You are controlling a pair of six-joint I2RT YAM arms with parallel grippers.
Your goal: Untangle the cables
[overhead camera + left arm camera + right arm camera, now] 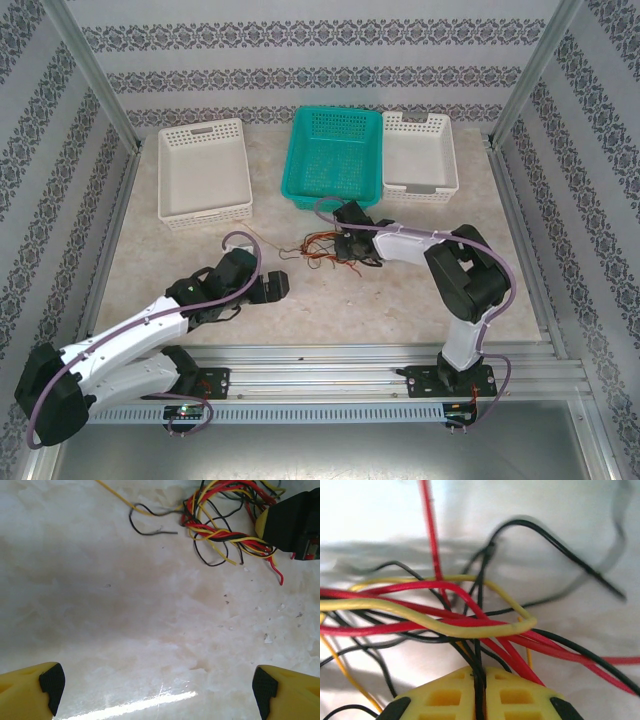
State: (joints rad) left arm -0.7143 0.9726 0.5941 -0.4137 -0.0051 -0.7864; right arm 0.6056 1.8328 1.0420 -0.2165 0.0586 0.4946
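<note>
Right wrist view is showing the cables (470, 625) lying in a red, yellow and black tangle on the worktop (380, 525). Their ends are running off frame and the far strands are blurring. The right gripper (480, 690) is pinching a black strand between pressed-together jaws, and from above it is covering part of the heap. The left gripper (157, 685) is hovering spread wide, near the tangle but apart. A teal basket (330, 202) is standing just behind.

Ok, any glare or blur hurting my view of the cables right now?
Right wrist: the cables by the right gripper are fairly sharp, farther black strands smear. Left wrist: glare streak on the table near the left gripper, tangle crisp. Top external: even light, wires tiny.
</note>
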